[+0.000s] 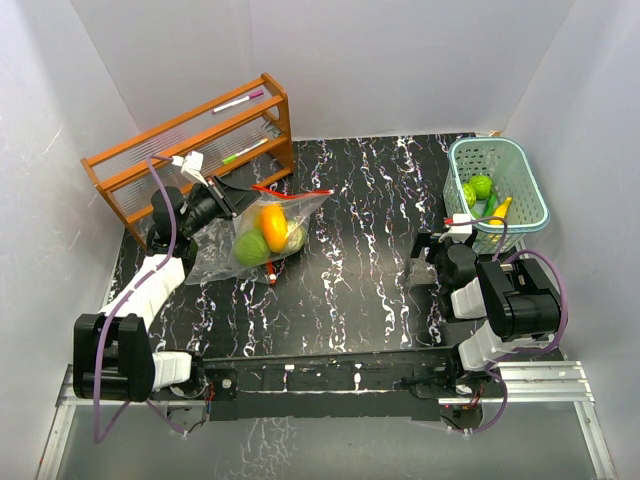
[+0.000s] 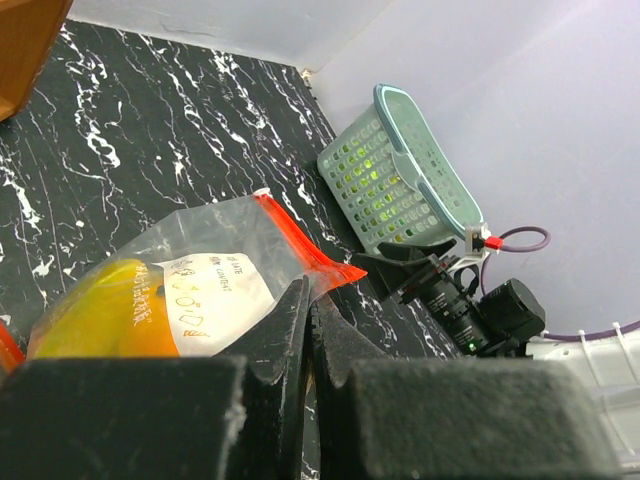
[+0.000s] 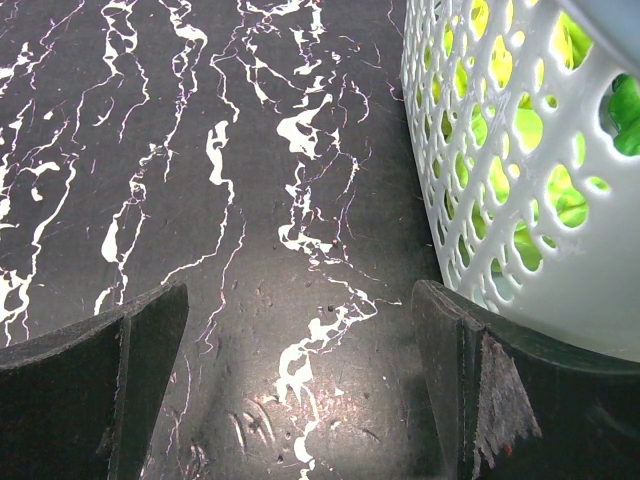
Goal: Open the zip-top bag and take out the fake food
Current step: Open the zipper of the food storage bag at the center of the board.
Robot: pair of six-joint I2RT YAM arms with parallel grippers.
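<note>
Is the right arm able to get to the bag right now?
Probably yes. Only bare table lies between the open right pincer and the bag, which the left pincer pinches.

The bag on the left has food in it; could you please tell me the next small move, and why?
I would probably bring the right hand across toward the bag. That hand is open and empty beside the basket, while the left hand is shut on the bag's plastic, and an orange piece and a green piece lie inside it.
</note>
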